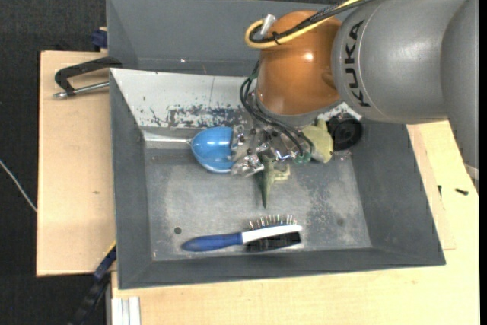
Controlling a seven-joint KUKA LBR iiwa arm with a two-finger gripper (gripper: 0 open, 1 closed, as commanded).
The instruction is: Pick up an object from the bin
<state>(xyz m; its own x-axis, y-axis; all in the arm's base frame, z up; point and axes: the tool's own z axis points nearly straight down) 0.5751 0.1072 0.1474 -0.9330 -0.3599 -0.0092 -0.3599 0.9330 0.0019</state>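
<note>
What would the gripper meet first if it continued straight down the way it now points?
Probably the small dark green pointed thing just under the gripper, then the grey metal bin's floor; depth is unclear. The light blue rounded object lies beside that line.

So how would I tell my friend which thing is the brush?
Find the grey metal bin, then its wall nearest the picture's bottom edge. The brush lies flat along that wall. It has a long blue handle and a black bristly head, while the other blue thing, further back, is round.
</note>
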